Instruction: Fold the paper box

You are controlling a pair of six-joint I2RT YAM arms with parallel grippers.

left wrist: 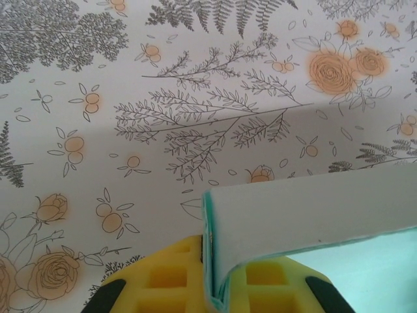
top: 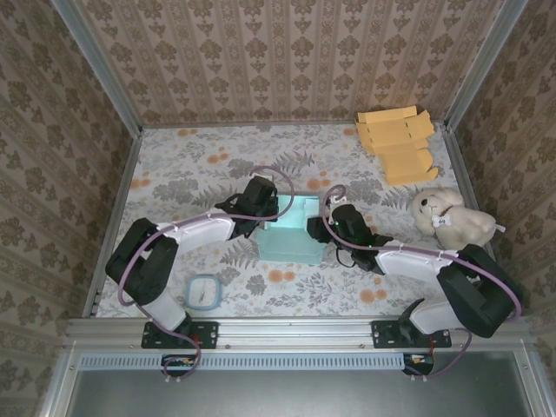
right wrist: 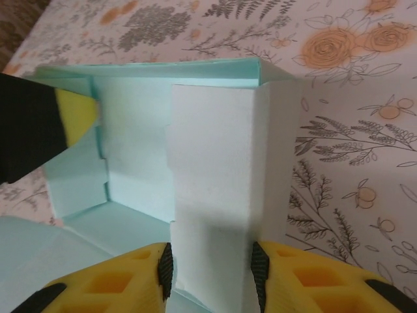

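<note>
Yellow-padded and close to the lens, the right tool (right wrist: pixel 210 268) is part open astride a white side panel of the paper box (right wrist: pixel 137 143), one finger on each side of it. The panel stands upright along the right side of the box, and the mint floor and a notched inner wall show beside it. Across the box, the left tool (left wrist: pixel 212 290) is pinched shut on the edge of the opposite wall, with the card held between its two fingers.

From above, the box sits half formed near the middle of the floral tabletop (top: pixel 200 165), between the two arms, with its walls partly raised.

I judge the step in hand to be wall forming: each side is held up so that the flaps can be turned inward. The next move probably calls for the right arm to roll its panel over and down into the box until the tabs seat, while the left steadies the far wall. Gentle pressure would avoid creasing.

Flat orange cardboard blanks (top: pixel 395 139) lie at the far right corner. A plush toy (top: pixel 452 219) rests right of the box, and a small lidded container (top: pixel 205 293) sits near the left base.
</note>
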